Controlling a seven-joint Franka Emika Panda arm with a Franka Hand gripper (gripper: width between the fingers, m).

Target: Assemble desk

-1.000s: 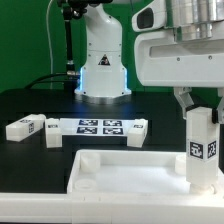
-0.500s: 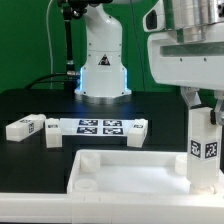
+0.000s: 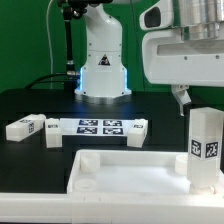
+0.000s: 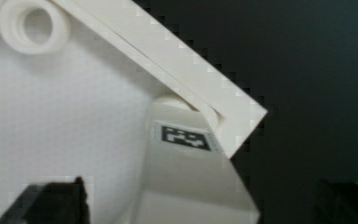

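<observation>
The white desk tabletop (image 3: pixel 130 175) lies at the front with its raised rim up. One white square leg (image 3: pixel 205 150) with a tag stands upright at the tabletop's corner on the exterior view's right. My gripper (image 3: pixel 200 97) is open just above that leg's top and holds nothing. In the wrist view the fingers (image 4: pixel 51 203) stand wide apart on either side of the leg (image 4: pixel 194 165), which sits at the edge of the tabletop (image 4: pixel 69 120). A round socket (image 4: pixel 30 25) shows in another corner.
Loose white legs lie on the black table: two on the exterior view's left (image 3: pixel 25 127) (image 3: pixel 52 132) and one near the middle (image 3: pixel 135 131). The marker board (image 3: pixel 98 126) lies between them. The robot base (image 3: pixel 103 65) stands behind.
The gripper has let go of the upright leg. The leg stays standing on the tabletop corner.
</observation>
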